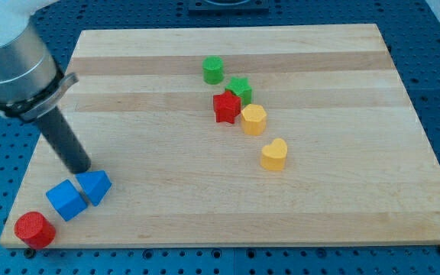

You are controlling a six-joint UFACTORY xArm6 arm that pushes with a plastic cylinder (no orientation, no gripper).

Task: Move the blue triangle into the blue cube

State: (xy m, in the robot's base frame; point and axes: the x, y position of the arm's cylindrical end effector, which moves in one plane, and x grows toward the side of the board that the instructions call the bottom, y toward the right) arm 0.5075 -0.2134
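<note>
The blue triangle (95, 186) lies near the view's bottom left, its left side touching the blue cube (66, 200). My tip (82, 169) stands just above and slightly left of the triangle, at its upper edge. The dark rod rises from it up and to the left into the grey arm.
A red cylinder (34, 229) sits at the board's bottom left corner. Near the middle top are a green cylinder (214, 70), a green star (240, 89), a red star (225, 107), a yellow hexagon (253, 119) and a yellow heart (274, 153). The wooden board (342, 191) lies on a blue table.
</note>
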